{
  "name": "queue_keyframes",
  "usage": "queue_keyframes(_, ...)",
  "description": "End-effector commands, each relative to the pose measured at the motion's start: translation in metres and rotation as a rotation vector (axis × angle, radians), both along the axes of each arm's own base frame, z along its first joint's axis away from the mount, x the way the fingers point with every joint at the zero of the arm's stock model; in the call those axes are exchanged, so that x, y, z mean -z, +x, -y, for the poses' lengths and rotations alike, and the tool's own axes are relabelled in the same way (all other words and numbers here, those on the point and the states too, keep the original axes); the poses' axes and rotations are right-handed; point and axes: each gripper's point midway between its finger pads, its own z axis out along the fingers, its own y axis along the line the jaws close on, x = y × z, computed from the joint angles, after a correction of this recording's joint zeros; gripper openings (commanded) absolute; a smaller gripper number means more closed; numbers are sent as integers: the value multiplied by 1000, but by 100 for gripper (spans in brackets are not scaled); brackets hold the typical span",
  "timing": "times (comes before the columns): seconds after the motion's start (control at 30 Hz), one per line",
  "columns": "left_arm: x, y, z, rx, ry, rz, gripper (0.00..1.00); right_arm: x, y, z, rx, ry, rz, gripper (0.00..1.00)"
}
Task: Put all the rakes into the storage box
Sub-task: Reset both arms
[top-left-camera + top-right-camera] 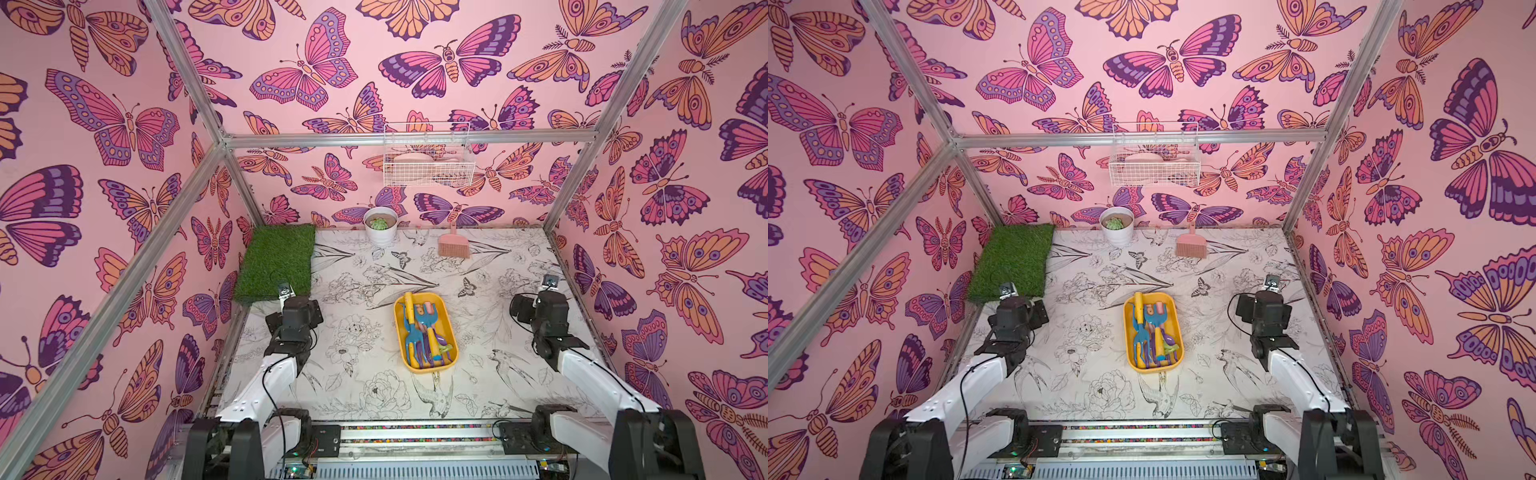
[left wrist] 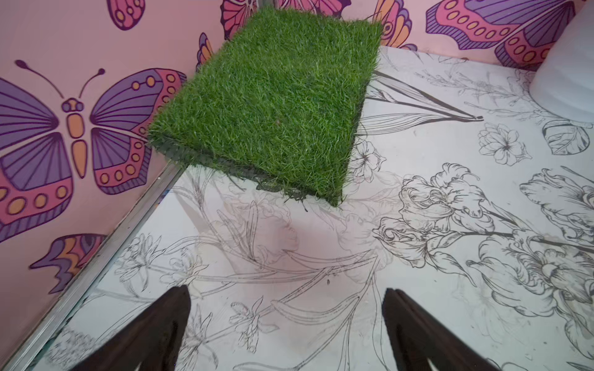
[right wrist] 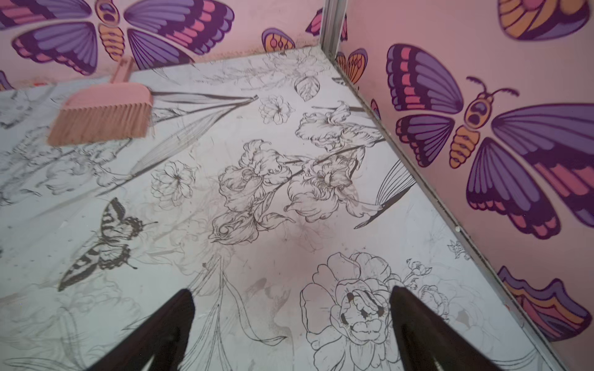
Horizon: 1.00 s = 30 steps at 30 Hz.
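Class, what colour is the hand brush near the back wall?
Pink; the brush shows best in the right wrist view.

Clearance around the storage box point(image 1: 445, 322). Bare tabletop point(image 1: 357, 332) surrounds the box on all four sides, so both flanks are open to approach. The left arm point(image 1: 293, 320) and right arm point(image 1: 548, 320) stand well apart from the box, one on each side. Toy tools point(image 1: 422, 332) crowd its interior. Beyond the box, near the back wall, stand a grass mat point(image 1: 276, 262) to the left, a white pot point(image 1: 380, 232) and a pink brush point(image 1: 454, 246). A wire basket point(image 1: 428, 160) hangs on the wall above them.
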Motion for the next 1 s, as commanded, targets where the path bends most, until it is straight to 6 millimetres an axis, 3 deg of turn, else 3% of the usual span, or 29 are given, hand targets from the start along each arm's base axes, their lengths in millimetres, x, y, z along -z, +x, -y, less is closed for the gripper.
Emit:
queue_keyframes(0.0,-22,24,2,61,21,196,99,-14,25,-2,-25,-12,162,98)
queue_keyframes(0.07,-8,25,5,83,12,210,99,-13,35,-5,-45,-22,219,98)
queue_keyframes(0.1,-13,30,8,102,9,243,99,-11,39,-7,-64,-33,212,98)
queue_keyframes(0.13,0,37,12,131,17,206,99,-5,42,-8,-75,-26,189,98)
queue_keyframes(0.3,6,55,17,185,18,218,99,14,47,-18,-141,-20,195,98)
queue_keyframes(0.33,22,47,21,206,14,207,99,14,47,-20,-156,-20,194,98)
queue_keyframes(0.4,23,52,24,230,35,236,99,15,47,-20,-158,-18,178,99)
queue_keyframes(0.47,34,50,22,210,10,145,99,15,48,-20,-157,-15,179,99)
queue_keyframes(0.53,24,62,20,198,16,152,99,17,50,-18,-146,-7,162,98)
queue_keyframes(0.97,23,62,21,206,24,176,99,18,52,-11,-130,27,156,99)
